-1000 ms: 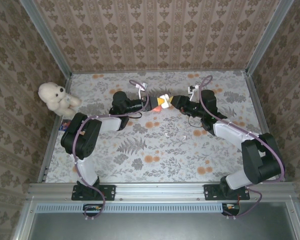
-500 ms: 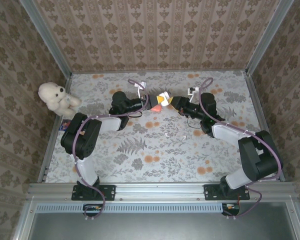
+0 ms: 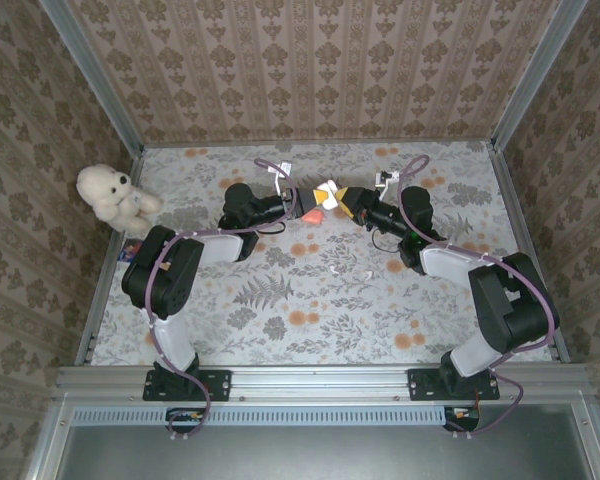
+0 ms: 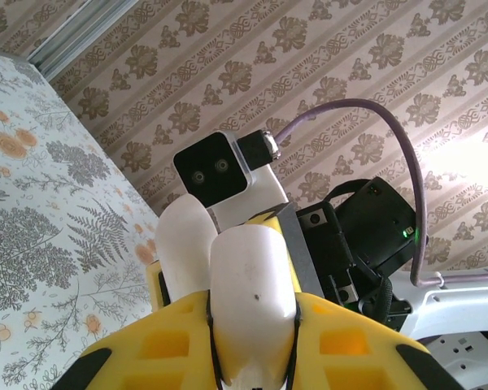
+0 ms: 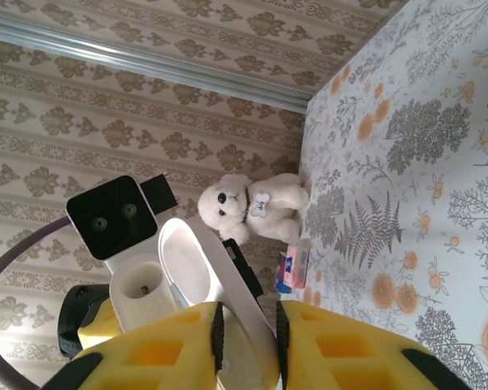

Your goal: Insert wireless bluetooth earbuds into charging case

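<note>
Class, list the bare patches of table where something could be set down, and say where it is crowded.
Free: the near-middle table between the left arm and right arm; the far right corner behind it. Crowded: far centre, where both arms' jaws clamp the charging case.

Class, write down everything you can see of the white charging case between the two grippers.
The charging case is white, smooth, glossy plastic with rounded edges. It is open: the lid shows a shallow oval hollow, the base a round well with a small dark dot in it. It is held above the far middle of the table, pinched at once by the left gripper and the right gripper. From the left wrist its outside shows as two rounded lobes.
</note>
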